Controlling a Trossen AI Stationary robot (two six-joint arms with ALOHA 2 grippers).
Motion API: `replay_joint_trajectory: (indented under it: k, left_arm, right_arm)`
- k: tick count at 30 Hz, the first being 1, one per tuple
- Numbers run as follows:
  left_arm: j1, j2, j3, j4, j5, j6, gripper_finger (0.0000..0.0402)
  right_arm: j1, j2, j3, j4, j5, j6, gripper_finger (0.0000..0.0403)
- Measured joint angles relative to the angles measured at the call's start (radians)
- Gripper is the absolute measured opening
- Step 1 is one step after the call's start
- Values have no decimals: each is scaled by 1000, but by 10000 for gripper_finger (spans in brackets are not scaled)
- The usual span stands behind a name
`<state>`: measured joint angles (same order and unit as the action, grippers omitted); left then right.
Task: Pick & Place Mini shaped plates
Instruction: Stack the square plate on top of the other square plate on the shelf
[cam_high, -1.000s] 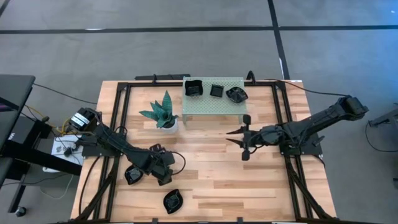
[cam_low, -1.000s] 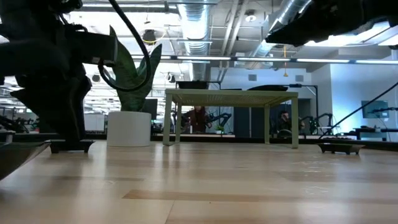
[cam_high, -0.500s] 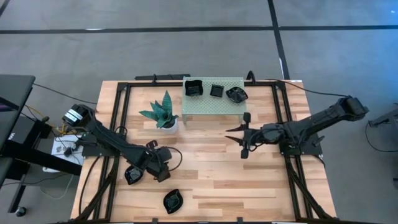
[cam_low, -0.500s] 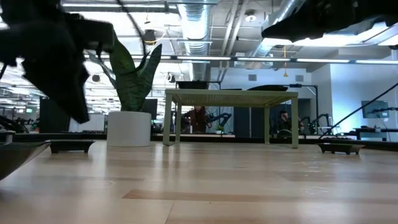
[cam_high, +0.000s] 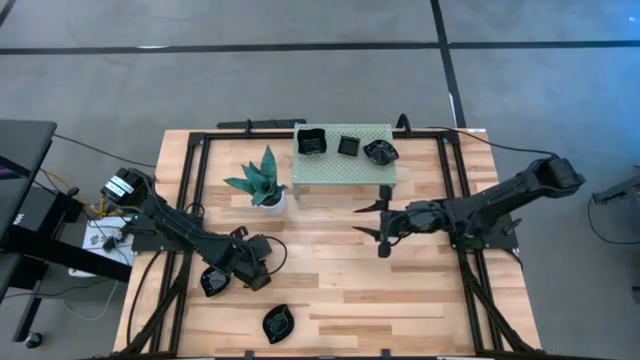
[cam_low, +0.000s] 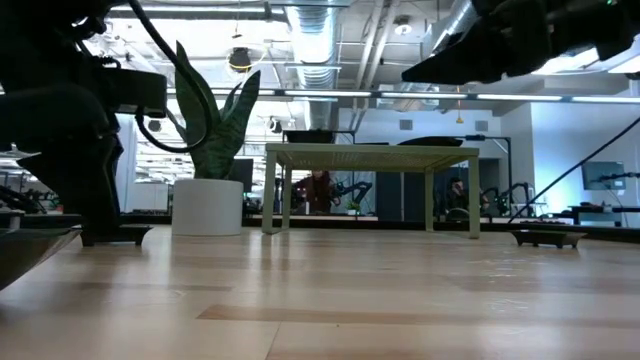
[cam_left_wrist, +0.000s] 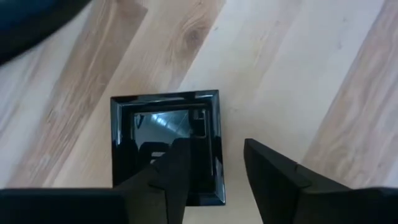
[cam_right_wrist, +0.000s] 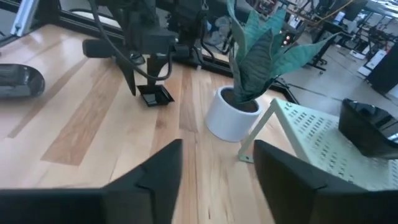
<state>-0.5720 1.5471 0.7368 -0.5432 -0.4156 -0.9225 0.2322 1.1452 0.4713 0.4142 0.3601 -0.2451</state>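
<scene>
left gripper (cam_left_wrist: 214, 165): lower left of the high view, jaws open, hanging over a square plate (cam_left_wrist: 165, 146) on the tabletop (cam_high: 340, 280); 1 finger above its middle, the other past its rim, likely lining up to pinch that rim.
right gripper (cam_high: 377, 222): centre right of the high view, jaws open and empty, just in front of the green shelf (cam_high: 344, 168).
shelf: 3 black plates (cam_high: 347, 146) on it, upper centre.
other plate: 1 rounded dish (cam_high: 277, 322) at the bottom edge.
plant (cam_high: 262, 180): left of the shelf, clear of both arms.

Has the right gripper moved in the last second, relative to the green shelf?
Yes. In the high view the right gripper has shifted toward the plant side, but only slightly, still sitting just in front of the green shelf near its right leg.
</scene>
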Motion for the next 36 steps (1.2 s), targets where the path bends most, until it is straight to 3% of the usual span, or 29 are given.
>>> replay_joint_trajectory:
  k: [7,12,18,36]
  left_arm:
    - [1,0,0,2,19,4,94]
    - [8,0,0,2,27,4,42]
    - [23,-3,-37,41,48,1,12]
    - [16,-5,54,57,62,84,5]
  right_arm:
    - [-22,104,2,100,-5,-1,255]
    - [-24,144,50,95,-9,-1,260]
    - [-1,171,100,89,-50,-8,260]
    - [34,184,108,92,-49,-53,260]
